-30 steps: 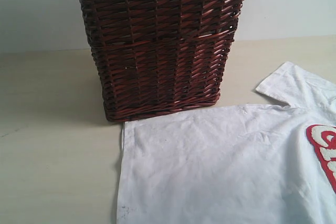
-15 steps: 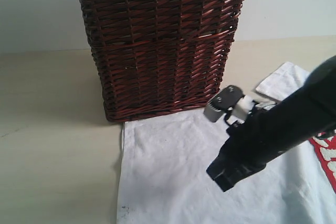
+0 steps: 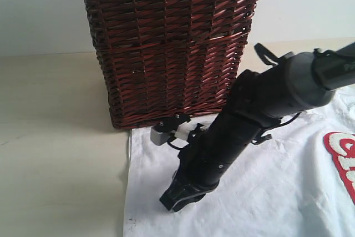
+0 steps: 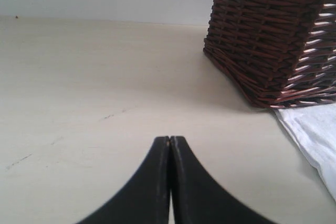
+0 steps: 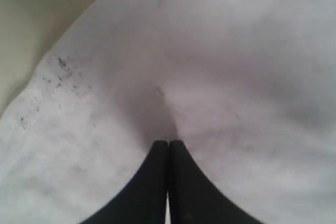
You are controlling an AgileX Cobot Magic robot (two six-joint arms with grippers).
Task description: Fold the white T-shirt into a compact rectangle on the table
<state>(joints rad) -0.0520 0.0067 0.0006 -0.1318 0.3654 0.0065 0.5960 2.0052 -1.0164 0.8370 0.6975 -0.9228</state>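
The white T-shirt (image 3: 277, 187) lies flat on the table (image 3: 55, 137), its red-outlined lettering (image 3: 341, 159) at the right edge of the exterior view. My right arm reaches across it from the right. My right gripper (image 3: 169, 203) is down near the shirt's left hem. In the right wrist view the right gripper (image 5: 168, 142) is shut, its tips just over or on the white T-shirt (image 5: 236, 51), beside a small pucker. My left gripper (image 4: 169, 139) is shut over bare table (image 4: 79, 77), with the shirt's edge (image 4: 315, 135) off to one side. It does not show in the exterior view.
A tall brown wicker basket (image 3: 166, 48) with a lace-trimmed liner stands just behind the shirt's hem, close to my right arm. The same basket (image 4: 273, 30) shows in the left wrist view. Bare tabletop stretches left of the basket and the shirt.
My right arm came in from the right, then swept left and down across the shirt toward its left hem. The shirt and basket have not moved.
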